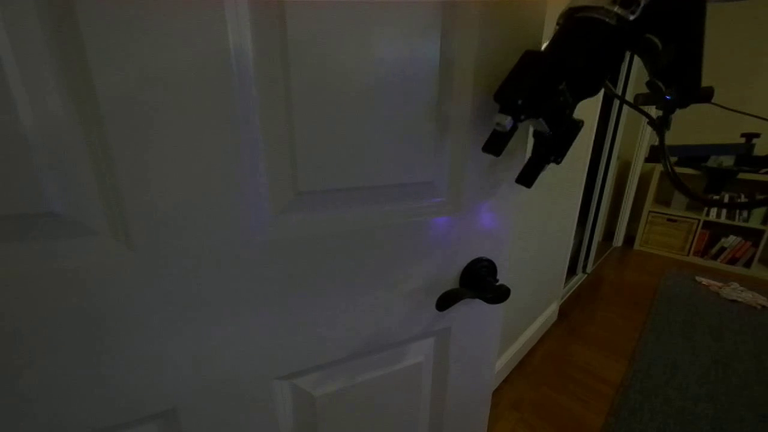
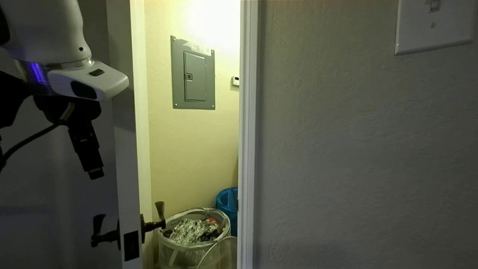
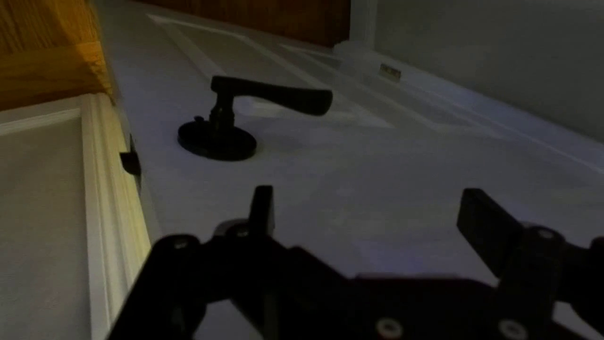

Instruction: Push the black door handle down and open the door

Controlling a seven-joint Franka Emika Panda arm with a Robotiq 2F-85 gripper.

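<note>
The door [image 1: 354,258] is tall and white with raised panels. It stands ajar in an exterior view [image 2: 122,93], its free edge apart from the frame. The black door handle [image 1: 479,275] is a lever on a round rose near that edge. It also shows in an exterior view [image 2: 98,224], with a matching lever on the door's far side, and in the wrist view [image 3: 283,96], where its lever extends to the right. My gripper [image 1: 510,163] is above the handle, apart from it, near the door face. Its fingers are spread with nothing between them in the wrist view [image 3: 368,193].
A white door frame [image 2: 248,149] and a wall with a light switch [image 2: 433,31] stand right of the gap. Behind it are a laundry basket [image 2: 198,243], a blue bin [image 2: 228,205] and a grey panel [image 2: 196,76]. A bookshelf [image 1: 678,259] stands farther back.
</note>
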